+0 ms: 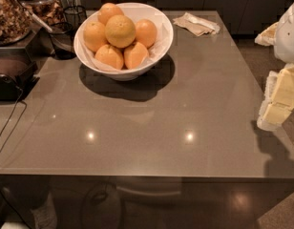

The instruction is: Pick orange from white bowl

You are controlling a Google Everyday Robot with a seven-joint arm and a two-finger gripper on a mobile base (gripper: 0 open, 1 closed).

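Your table [152, 128] carries one white bowl [119, 73] at its far left. The end effector [280, 98] hangs at the table's right edge, well apart from the bowl, and it is released. By my judgement you are at the approach step, with the reach not yet begun. The next move calls for a long travel left and away across the table, then a descent onto the heap from above. Six oranges are piled in the bowl. Your orange [120, 31] is the paler one on top at the middle, touching its neighbours. Two dark cups [62, 41] stand just left of the bowl, and one crumpled napkin [196, 24] lies to its right.
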